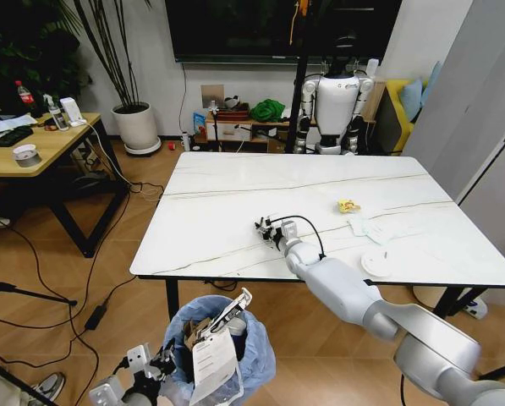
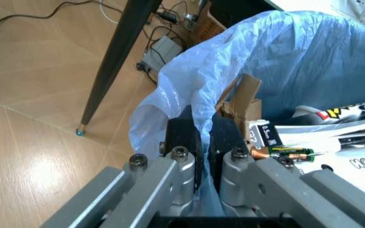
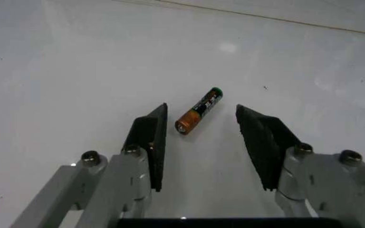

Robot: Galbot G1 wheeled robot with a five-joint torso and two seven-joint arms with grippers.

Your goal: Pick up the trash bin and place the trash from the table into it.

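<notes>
The trash bin (image 1: pixel 222 342), dark with a crinkled light-blue bag, stands on the floor in front of the table's near edge. My left gripper (image 2: pixel 201 137) is shut on its bagged rim (image 2: pixel 189 85). Inside lie a brown carton (image 2: pixel 243 102), papers and batteries (image 2: pixel 290 153). Above the white marble table (image 1: pixel 235 194), my right gripper (image 3: pixel 201 111) stands open over a small battery (image 3: pixel 198 110), one finger on each side of it without touching. In the head view this gripper (image 1: pixel 267 230) is near the table's middle. A yellow scrap (image 1: pixel 348 205), white papers (image 1: pixel 372 227) and a white disc (image 1: pixel 376 264) lie to its right.
A black table leg (image 2: pixel 116 61) stands close to the bin. Cables and a power brick (image 1: pixel 93 317) lie on the wood floor at left. A light-wood desk (image 1: pixel 32 148), a white plant pot (image 1: pixel 138 127) and another robot (image 1: pixel 335 106) stand farther back.
</notes>
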